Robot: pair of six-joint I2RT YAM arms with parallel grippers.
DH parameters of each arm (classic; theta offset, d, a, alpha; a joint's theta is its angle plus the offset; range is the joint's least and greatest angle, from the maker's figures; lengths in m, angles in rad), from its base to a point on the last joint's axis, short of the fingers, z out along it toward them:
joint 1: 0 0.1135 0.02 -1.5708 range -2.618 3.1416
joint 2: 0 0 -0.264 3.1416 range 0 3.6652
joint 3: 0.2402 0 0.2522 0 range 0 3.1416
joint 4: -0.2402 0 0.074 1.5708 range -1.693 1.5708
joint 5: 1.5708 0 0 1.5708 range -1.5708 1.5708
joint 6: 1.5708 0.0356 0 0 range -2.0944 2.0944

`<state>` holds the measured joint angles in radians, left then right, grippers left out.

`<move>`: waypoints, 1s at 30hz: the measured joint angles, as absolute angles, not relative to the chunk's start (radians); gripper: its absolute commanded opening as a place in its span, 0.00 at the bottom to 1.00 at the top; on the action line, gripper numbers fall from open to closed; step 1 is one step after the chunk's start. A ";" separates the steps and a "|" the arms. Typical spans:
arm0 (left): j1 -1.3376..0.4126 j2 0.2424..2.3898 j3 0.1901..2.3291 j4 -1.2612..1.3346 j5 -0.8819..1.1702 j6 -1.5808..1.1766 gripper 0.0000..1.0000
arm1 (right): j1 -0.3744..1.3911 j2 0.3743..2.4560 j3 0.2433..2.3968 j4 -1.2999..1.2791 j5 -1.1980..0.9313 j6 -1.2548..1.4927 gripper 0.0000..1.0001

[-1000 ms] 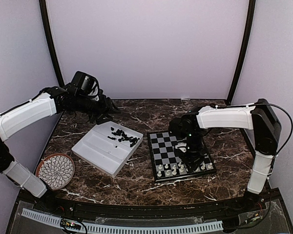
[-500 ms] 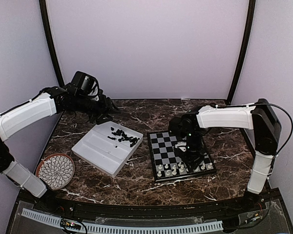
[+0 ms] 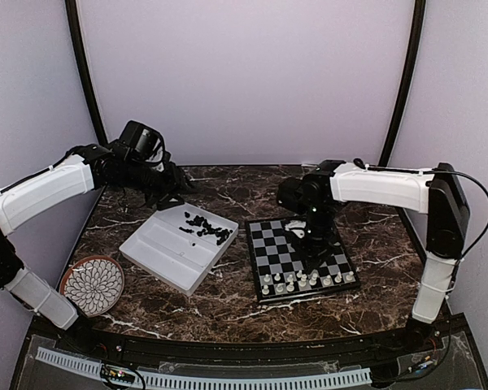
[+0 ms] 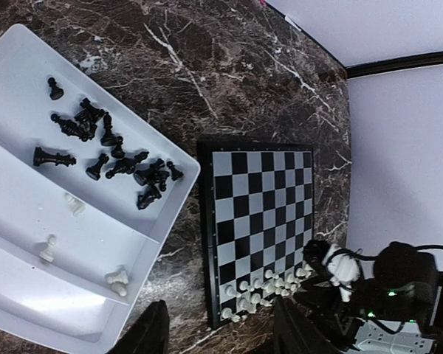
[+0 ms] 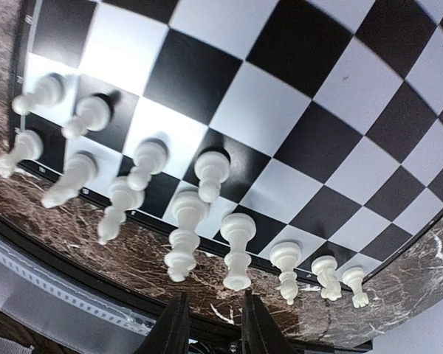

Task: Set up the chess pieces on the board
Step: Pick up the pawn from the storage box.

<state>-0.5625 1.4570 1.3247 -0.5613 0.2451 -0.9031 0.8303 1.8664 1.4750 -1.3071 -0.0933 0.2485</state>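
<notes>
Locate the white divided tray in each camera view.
Top external: tray left of centre, just left of the board.
Left wrist: tray fills the left side, black pieces in its upper compartment.
Right wrist: not in view.
Shared landmark: the board, with white pieces along its near edge, shows in all three.

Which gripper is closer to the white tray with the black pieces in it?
Left. The left gripper hovers by the white tray's far edge. The right gripper is over the board, which lies beside the tray.
</notes>
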 measured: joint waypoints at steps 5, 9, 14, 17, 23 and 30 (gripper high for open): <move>-0.560 1.457 1.314 -0.651 0.183 -0.816 0.47 | 0.830 1.816 1.531 -1.293 -0.084 0.249 0.27; -0.559 1.480 1.295 -0.731 0.123 -0.743 0.44 | 0.830 1.766 1.539 -1.271 -0.077 0.252 0.26; -0.559 1.541 1.267 -0.755 0.088 -0.733 0.39 | 0.830 1.754 1.548 -1.236 -0.070 0.260 0.26; -0.560 1.582 1.255 -0.755 0.082 -0.746 0.37 | 0.830 1.754 1.548 -1.225 -0.066 0.260 0.26; -0.571 1.679 1.256 -0.722 0.065 -0.771 0.36 | 0.830 1.753 1.547 -1.202 -0.057 0.258 0.26; -0.581 1.784 1.258 -0.672 0.059 -0.791 0.32 | 0.830 1.736 1.524 -1.182 -0.050 0.243 0.25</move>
